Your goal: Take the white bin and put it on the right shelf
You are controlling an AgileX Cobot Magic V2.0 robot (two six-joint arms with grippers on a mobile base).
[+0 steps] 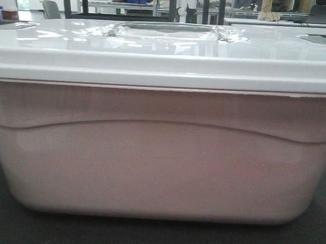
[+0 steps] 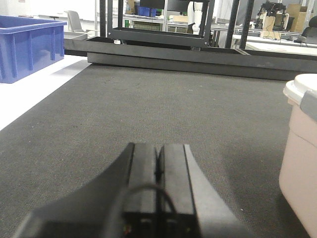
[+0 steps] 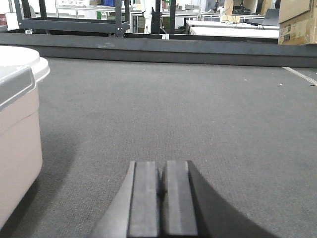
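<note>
The white bin (image 1: 161, 155) fills the front view, a pale pinkish tub with a curved ridge and a glossy white lid (image 1: 167, 50) with a recessed handle. It rests on dark grey carpet. In the left wrist view my left gripper (image 2: 157, 148) is shut and empty, low over the carpet, with the bin's corner (image 2: 299, 158) to its right. In the right wrist view my right gripper (image 3: 161, 166) is shut and empty, with the bin (image 3: 17, 129) to its left. Neither gripper touches the bin. The right shelf is out of view.
A blue plastic bin (image 2: 27, 44) stands on the white floor at the far left. A low black frame (image 2: 198, 57) edges the carpet's far side, with a black rack (image 2: 158, 34) behind it. Cardboard boxes (image 3: 297, 20) sit at the far right.
</note>
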